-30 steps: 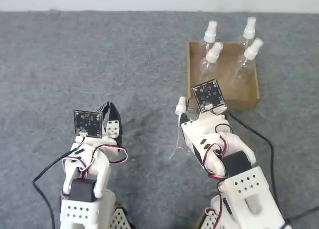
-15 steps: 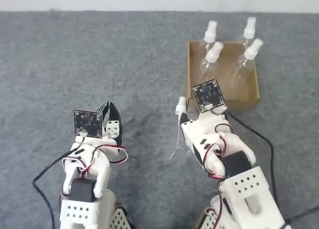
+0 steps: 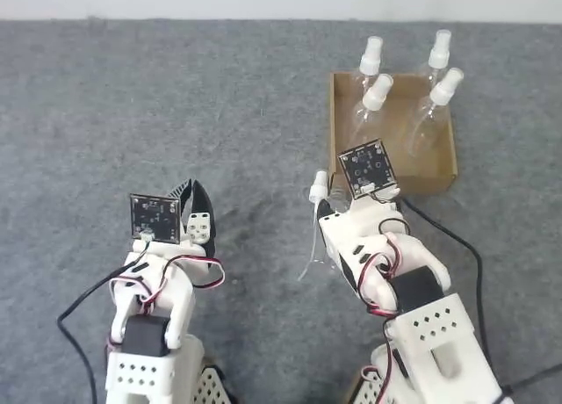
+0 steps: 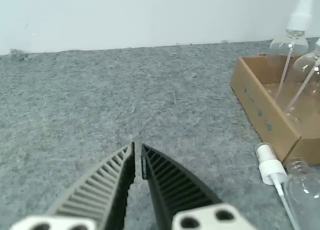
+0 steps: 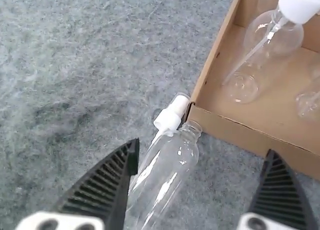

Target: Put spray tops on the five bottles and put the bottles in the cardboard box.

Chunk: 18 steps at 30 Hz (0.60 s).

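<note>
The cardboard box (image 3: 430,184) is taken as the reference. Four capped bottles (image 3: 364,119) are seen standing inside it, each fitted with a white spray top. A fifth bottle (image 5: 167,175) is found lying on its side on the grey mat (image 3: 176,97), just outside a near corner of the box, with its open neck turned toward that corner. A loose spray top (image 5: 169,117) is laid beside that neck, touching or almost touching the box corner, and its thin tube is seen running along the outside of the bottle.

The right gripper (image 5: 202,150) is held above the lying bottle, close to the box's near wall; its fingers are spread wide and nothing is gripped. The left gripper (image 4: 138,150) is kept well apart from the box, beyond the lying bottle, with its fingers drawn to a thin slit and nothing held.
</note>
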Each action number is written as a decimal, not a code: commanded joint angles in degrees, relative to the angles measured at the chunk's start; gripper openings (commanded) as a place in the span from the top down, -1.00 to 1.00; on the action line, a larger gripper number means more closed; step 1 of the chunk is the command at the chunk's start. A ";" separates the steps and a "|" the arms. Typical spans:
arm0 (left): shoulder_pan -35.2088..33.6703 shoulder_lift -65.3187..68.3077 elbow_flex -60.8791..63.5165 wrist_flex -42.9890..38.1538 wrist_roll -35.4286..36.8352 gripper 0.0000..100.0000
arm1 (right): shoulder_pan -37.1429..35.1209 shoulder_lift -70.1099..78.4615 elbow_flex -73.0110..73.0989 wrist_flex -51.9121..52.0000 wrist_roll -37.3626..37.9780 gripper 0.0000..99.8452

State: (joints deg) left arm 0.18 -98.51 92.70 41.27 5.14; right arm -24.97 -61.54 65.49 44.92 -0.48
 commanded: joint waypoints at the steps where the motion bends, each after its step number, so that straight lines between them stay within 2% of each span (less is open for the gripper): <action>1: 0.26 -0.79 -0.66 -1.85 -0.53 0.98 | -0.04 -0.22 -0.88 -1.89 -0.35 0.36; 12: 0.26 -0.79 -0.66 -1.85 -0.53 0.98 | -0.31 -0.13 -1.14 -1.54 -0.70 0.36; 14: 0.26 -0.79 -0.66 -1.85 -0.53 0.98 | -0.31 0.75 -1.67 -1.45 -2.55 0.36; 18: 0.26 -0.79 -0.57 -1.85 -0.53 0.98 | -0.04 9.71 -10.90 5.05 -4.75 0.36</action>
State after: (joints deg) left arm 0.18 -98.51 92.70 41.27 5.14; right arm -25.05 -58.11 63.82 46.07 -3.74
